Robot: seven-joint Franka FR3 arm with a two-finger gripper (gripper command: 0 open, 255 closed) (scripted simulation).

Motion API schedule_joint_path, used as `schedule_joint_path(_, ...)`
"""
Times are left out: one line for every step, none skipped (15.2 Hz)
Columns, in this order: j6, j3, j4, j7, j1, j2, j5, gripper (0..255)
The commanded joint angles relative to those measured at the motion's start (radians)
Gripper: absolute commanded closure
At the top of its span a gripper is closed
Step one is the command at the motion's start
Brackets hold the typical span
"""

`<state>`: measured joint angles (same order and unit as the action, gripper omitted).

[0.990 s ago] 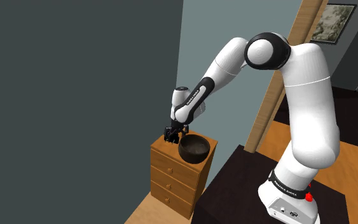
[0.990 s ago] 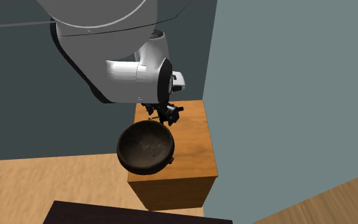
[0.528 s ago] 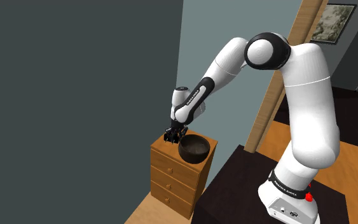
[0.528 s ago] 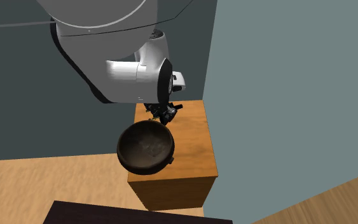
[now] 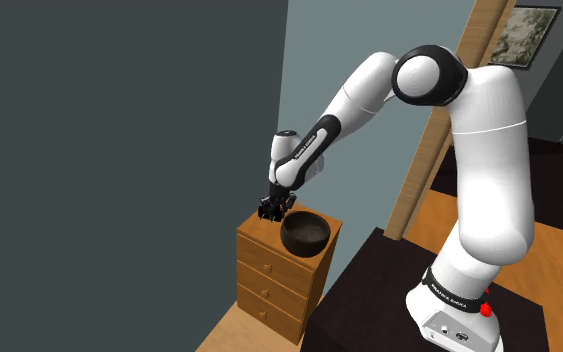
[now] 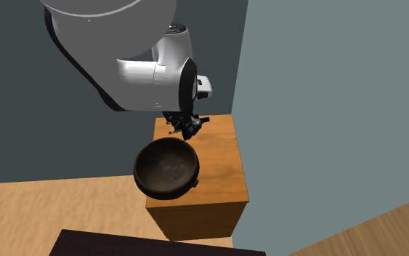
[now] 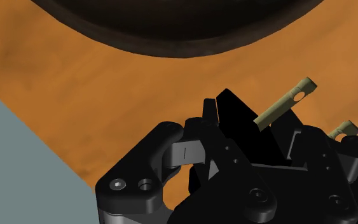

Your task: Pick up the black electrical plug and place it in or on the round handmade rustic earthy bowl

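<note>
Black plug (image 7: 244, 130), clamped between the fingers (image 7: 193, 149), has just risen slightly off the wooden drawer chest (image 6: 221, 167) at mid-frame, beside the dark bowl (image 6: 165, 167), seemingly ready for carrying over.

Shoulder view: camera beside and a little behind the stand (image 5: 457, 322), set well back, looking down and toward its left at the wooden drawer chest (image 5: 274, 280); whole arm (image 5: 481, 150) in frame

Second exterior view: high on the arm's side, much nearer, tipped steeply down onto the chest top; forearm bulks across the upper frame

Wrist view: on the hand, very near the chest top, looking along the gripper (image 7: 250, 143) clasped on the black plug (image 7: 284, 103)

Shared by all three: chest top and dark bowl (image 5: 305, 232). The two exterior views also share the grey-blue wall (image 5: 369, 210)
</note>
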<state>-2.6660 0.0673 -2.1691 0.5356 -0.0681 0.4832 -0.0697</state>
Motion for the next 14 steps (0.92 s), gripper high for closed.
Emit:
schedule_joint_path(0.021,0.003,-0.005,-0.001,-0.001,-0.026,0.003,255)
schedule_joint_path(0.032,0.004,-0.007,-0.002,-0.002,-0.039,0.005,255)
schedule_joint_path(0.042,0.006,-0.009,-0.004,-0.003,-0.051,0.006,255)
schedule_joint_path(0.052,0.007,-0.01,-0.005,-0.004,-0.063,0.008,255)
schedule_joint_path(0.063,0.008,-0.011,-0.006,-0.005,-0.074,0.01,255)
schedule_joint_path(0.074,0.009,-0.012,-0.007,-0.006,-0.086,0.012,255)
schedule_joint_path(0.085,0.011,-0.013,-0.008,-0.007,-0.098,0.013,255)
schedule_joint_path(0.096,0.012,-0.014,-0.01,-0.008,-0.109,0.015,255)
schedule_joint_path(0.107,0.013,-0.014,-0.011,-0.009,-0.121,0.017,255)
schedule_joint_path(0.118,0.014,-0.014,-0.012,-0.009,-0.132,0.018,255)
schedule_joint_path(0.129,0.015,-0.014,-0.013,-0.01,-0.143,0.02,255)
schedule_joint_path(0.14,0.016,-0.014,-0.014,-0.011,-0.154,0.022,255)
schedule_joint_path(0.151,0.017,-0.013,-0.016,-0.011,-0.165,0.024,255)
schedule_joint_path(0.163,0.018,-0.012,-0.017,-0.012,-0.175,0.025,255)
